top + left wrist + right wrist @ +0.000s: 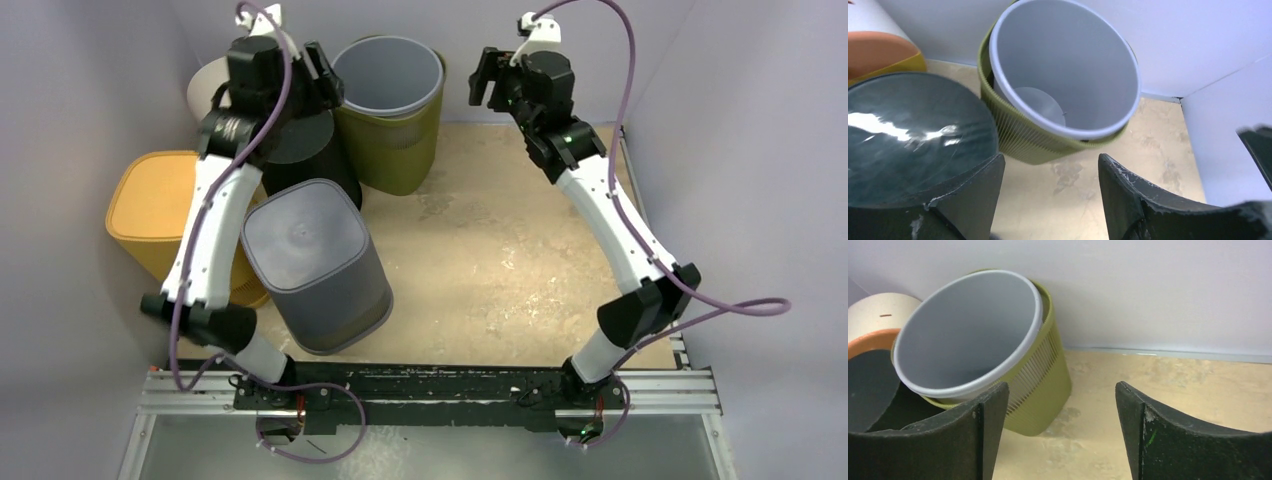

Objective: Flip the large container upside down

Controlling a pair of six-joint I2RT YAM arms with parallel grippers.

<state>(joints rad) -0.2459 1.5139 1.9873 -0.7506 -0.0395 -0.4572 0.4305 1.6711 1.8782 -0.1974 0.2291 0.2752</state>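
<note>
Against the back wall the large container [395, 150] stands mouth-up between my left claw [1050, 162] and right claw [1062, 390], both spread wide and empty; I judge this the approach, with a rim grasp next.

- Soft, even light all round, only faint shadows on the bench [500, 250].
- White glare streaks across the black bin [903, 127].
- Close-up jaws look slightly soft in the wrist views.

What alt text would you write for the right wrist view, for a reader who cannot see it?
A grey container, mouth open and empty, sits nested inside an olive ribbed basket against a white wall. In the foreground the right end effector is open, its two dark fingers framing the beige table.
</note>
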